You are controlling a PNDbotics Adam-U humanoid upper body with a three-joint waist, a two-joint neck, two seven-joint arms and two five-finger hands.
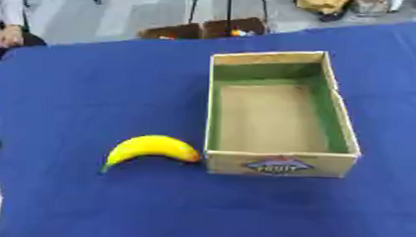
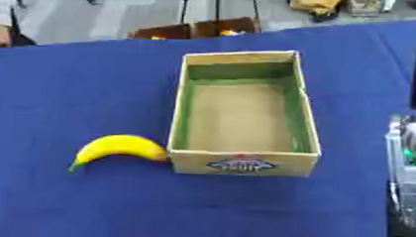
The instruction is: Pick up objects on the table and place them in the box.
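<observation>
One banana touching box; fingers unseen, cannot tell. Advice: grasp mid-curve, lift clear over wall.

I see open blue tablecloth all around, so either arm has free passage from its own side. The only obstacles are the cardboard box, whose upright walls stand mid-table, and the banana, whose one end touches the box's near left corner. The box's top is open and nothing lies inside it.
</observation>
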